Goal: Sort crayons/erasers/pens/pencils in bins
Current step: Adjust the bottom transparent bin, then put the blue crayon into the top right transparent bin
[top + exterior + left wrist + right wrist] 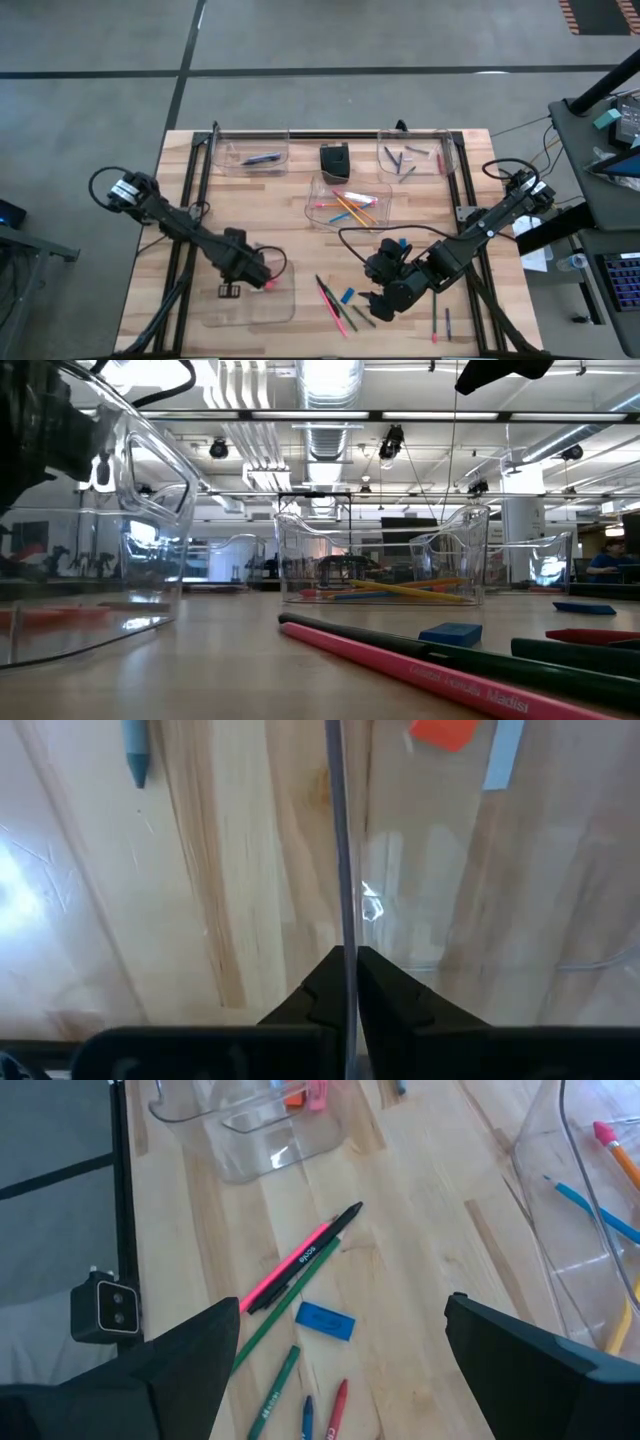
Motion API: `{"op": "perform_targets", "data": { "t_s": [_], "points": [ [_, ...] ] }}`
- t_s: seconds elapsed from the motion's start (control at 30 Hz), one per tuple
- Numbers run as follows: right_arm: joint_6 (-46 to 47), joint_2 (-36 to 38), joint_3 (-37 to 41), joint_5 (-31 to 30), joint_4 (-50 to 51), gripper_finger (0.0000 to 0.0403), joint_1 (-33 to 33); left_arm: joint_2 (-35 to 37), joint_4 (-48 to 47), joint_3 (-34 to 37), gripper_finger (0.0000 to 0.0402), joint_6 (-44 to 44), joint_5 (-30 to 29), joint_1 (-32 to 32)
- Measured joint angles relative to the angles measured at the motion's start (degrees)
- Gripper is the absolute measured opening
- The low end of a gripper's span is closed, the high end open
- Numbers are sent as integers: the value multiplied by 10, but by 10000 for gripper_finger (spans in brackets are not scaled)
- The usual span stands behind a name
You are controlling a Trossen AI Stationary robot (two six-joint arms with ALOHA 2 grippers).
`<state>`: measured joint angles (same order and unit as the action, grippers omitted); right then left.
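While L gripper [348, 982] pinches bin [262, 303] edge, R gripper [340, 1370] gapes.

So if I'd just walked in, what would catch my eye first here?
Probably the left end effector, shut on the thin wall of a clear bin at the table's near left. Next, the right end effector hangs wide open beside a loose scatter of pencils and a blue eraser. A middle bin already holds bright pencils.
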<state>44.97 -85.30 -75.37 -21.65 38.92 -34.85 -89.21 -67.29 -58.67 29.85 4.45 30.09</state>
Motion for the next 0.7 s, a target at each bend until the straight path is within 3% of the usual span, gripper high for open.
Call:
{"op": "perform_targets", "data": {
  "t_s": [0.37,0.7],
  "points": [
    [0,0,0,0,-3,338,0,25,5,-3,17,12,25,7],
    [0,0,0,0,-3,338,0,74,8,-7,134,28,-3,7]
  ]
}}
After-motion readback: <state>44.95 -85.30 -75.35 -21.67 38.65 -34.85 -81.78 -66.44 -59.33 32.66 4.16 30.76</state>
